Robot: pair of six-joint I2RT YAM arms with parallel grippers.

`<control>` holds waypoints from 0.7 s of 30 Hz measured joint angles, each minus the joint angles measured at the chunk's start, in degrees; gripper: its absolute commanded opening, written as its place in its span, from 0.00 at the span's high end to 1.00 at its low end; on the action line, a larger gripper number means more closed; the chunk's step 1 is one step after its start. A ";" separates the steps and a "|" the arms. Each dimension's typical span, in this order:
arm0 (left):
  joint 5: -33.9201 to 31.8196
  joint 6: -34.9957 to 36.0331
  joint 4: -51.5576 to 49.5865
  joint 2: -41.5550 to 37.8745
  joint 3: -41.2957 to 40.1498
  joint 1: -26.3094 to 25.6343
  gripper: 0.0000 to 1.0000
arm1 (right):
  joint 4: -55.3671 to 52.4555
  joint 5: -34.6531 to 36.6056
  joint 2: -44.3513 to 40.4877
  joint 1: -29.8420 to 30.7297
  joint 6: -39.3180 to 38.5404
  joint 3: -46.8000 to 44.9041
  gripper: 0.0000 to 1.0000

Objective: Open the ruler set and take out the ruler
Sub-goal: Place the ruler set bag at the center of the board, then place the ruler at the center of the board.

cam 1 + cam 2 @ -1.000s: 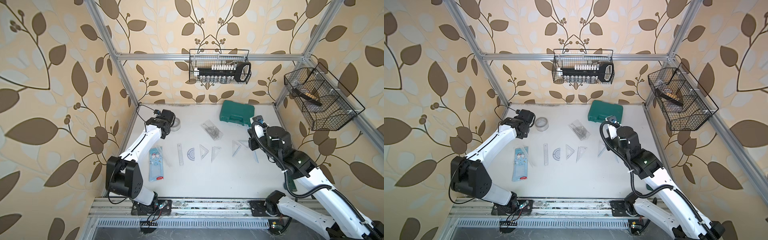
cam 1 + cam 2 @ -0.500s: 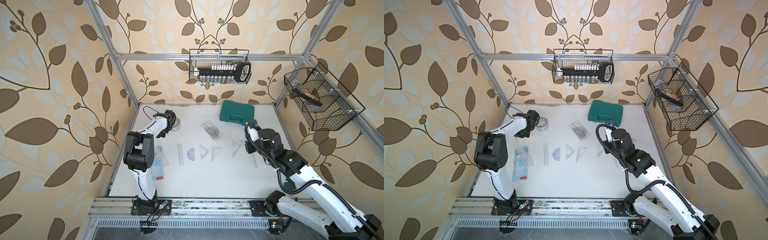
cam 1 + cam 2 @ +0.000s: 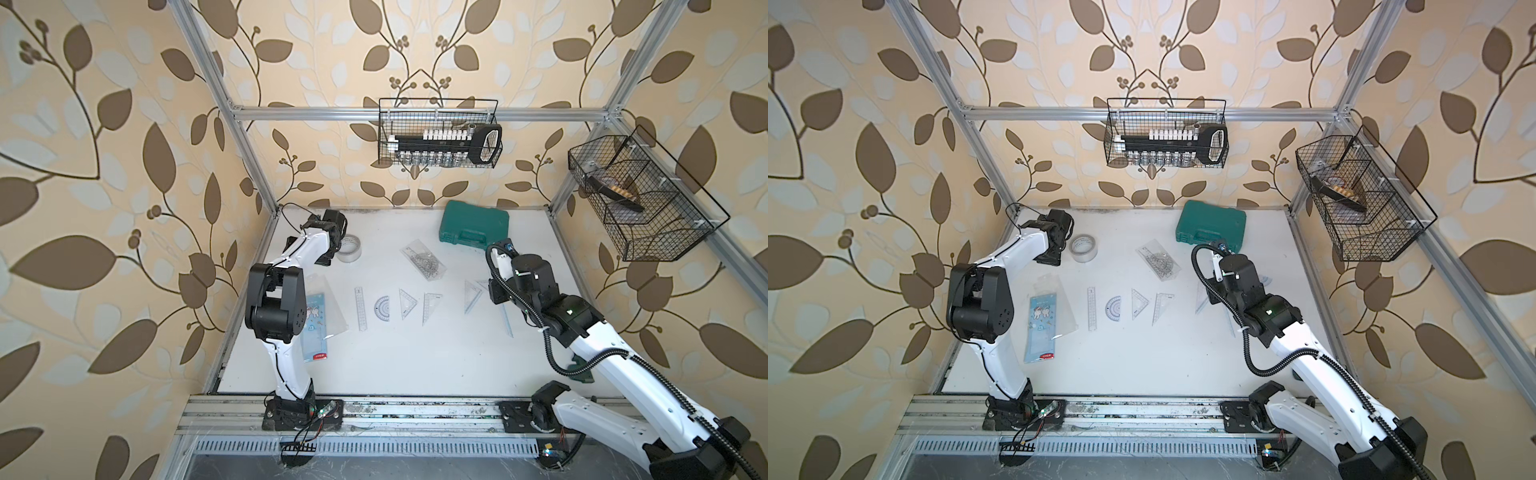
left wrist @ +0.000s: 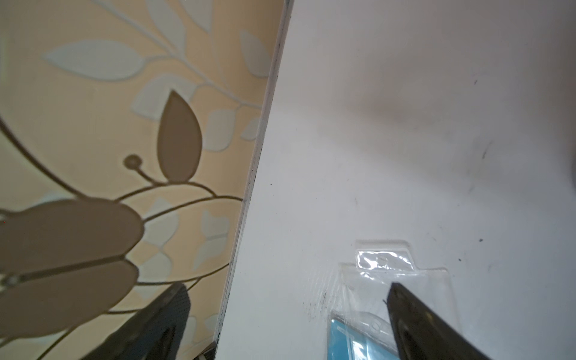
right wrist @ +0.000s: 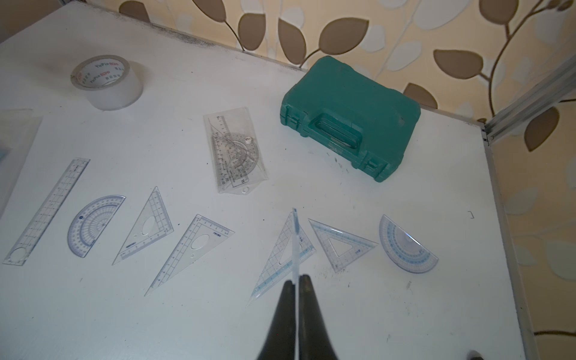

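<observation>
Now my right fingers (image 5: 296,282) are pinched shut on a thin, clear plastic ruler (image 5: 295,230), which shows edge-on as a narrow strip in front of a see-through triangle (image 5: 282,258) lying on the matte white counter (image 5: 420,311). My left fingers (image 4: 286,286) stand wide apart, holding nothing, above the ruler set (image 4: 367,280). It is a glossy clear sleeve with a blue card inside, lying flat near the counter's left edge.

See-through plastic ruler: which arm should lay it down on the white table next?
Right, probably. The right gripper is shut on the thin clear plastic ruler, held edge-on above the white table near the loose clear triangle. The left gripper is open and empty, across the table over the clear blue-card packet.
</observation>
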 measured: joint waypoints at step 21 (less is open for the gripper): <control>44.35 -5.62 20.37 -36.59 -16.02 -0.94 0.01 | -5.09 14.64 22.25 -19.82 13.97 -3.26 1.00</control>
